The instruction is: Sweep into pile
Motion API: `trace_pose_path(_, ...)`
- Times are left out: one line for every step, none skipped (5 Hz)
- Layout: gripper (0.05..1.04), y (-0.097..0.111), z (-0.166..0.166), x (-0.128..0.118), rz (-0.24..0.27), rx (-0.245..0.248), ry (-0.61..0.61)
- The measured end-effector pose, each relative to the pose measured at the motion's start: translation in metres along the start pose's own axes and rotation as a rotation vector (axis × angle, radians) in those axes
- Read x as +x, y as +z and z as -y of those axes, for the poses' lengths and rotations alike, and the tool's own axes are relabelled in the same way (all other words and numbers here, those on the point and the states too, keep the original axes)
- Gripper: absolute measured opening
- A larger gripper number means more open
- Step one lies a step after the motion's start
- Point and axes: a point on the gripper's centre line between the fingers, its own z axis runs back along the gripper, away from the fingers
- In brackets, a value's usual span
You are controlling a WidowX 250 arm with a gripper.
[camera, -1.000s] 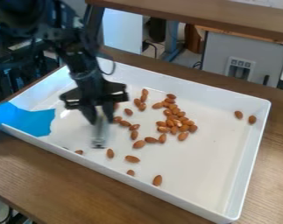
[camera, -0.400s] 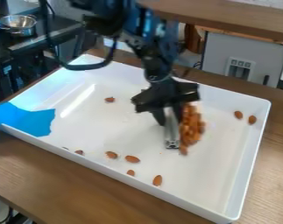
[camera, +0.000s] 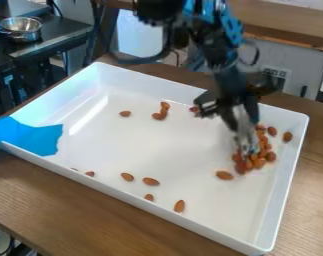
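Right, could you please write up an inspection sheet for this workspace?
Surface: white tray on a wood-grain table.
Job's things: almonds bunched towards the tray's right side in the picture; strays along the near wall, others further back.
Clutter: blue sheet over the tray's left corner.
Gripper: low in the tray, at the bunch's left edge.
Cables: dark loop beside the arm.
Surroundings: metal pot on a dark counter.
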Motion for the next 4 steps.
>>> trace_pose_path(0.350, 0.016, -0.009, 0.011, 0.001, -0.032, 0.039)
trace_pose_path(0.350, 0.060, -0.038, 0.034, 0.052, -0.073, 0.061)
trace_pose_path(0.350, 0.080, -0.083, 0.044, 0.072, -0.039, 0.082)
trace_pose_path(0.350, 0.100, -0.136, 0.052, 0.065, -0.011, 0.087)
